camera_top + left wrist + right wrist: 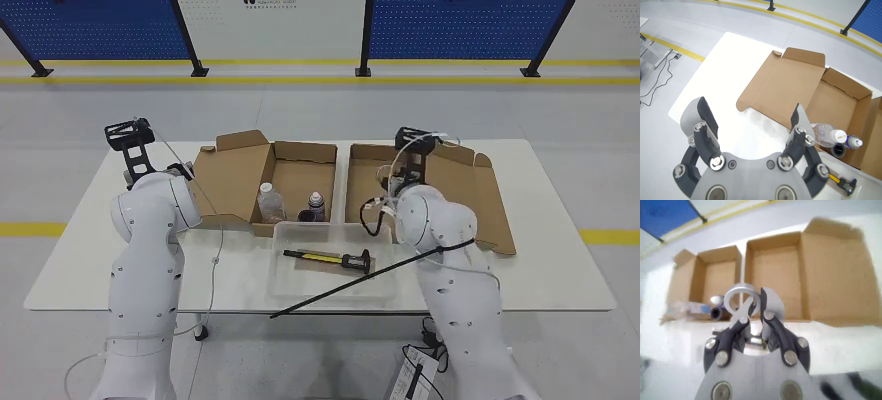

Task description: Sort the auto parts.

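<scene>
white bench [560,250], sorting underway. ring [741,290] is pinched by its rim in the right pincer [756,298], aloft near the gap between left box [721,279] and right box [776,275]. thin hold: it may swivel, slip, land in the wrong box. left pincer [749,102] released, well apart.

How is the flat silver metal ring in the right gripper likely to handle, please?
The flat silver metal ring looks rigid, so it should keep its shape under the pinch of the right gripper. Its smooth bare metal is probably slippery, and held by one side of its rim it may pivot. Set on edge, being round, it would likely roll.
</scene>
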Robot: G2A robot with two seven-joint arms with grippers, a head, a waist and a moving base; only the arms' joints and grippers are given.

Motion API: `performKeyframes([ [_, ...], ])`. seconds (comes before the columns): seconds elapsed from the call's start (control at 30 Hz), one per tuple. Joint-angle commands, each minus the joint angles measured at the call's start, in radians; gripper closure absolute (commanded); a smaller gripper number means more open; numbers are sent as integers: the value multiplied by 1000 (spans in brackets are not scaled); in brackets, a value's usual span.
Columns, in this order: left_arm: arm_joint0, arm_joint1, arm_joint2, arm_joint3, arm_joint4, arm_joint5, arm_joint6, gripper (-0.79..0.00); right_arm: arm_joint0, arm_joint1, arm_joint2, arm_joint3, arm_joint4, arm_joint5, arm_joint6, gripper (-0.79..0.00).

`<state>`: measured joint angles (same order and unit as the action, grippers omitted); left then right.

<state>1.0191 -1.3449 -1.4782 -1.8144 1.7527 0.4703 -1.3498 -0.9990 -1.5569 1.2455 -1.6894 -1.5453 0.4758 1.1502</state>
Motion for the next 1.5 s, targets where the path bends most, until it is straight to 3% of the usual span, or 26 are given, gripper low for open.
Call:
performKeyframes([
  [0.0, 0, 0, 0, 0, 0, 0, 0, -785, 35, 0, 4, 58, -47, -10, 18, 0],
  [0.23, 0, 0, 0, 0, 0, 0, 0, -785, 143, -3, -19, 300, -157, -74, 38, 0],
  [0.6, 0, 0, 0, 0, 0, 0, 0, -785, 229, -23, -45, 610, -139, -106, 72, 0],
  [1.0, 0, 0, 0, 0, 0, 0, 0, -785, 248, -31, -48, 690, -165, -139, 182, 0],
  [1.47, 0, 0, 0, 0, 0, 0, 0, -785, 249, -38, -34, 748, -163, -146, 179, 0],
])
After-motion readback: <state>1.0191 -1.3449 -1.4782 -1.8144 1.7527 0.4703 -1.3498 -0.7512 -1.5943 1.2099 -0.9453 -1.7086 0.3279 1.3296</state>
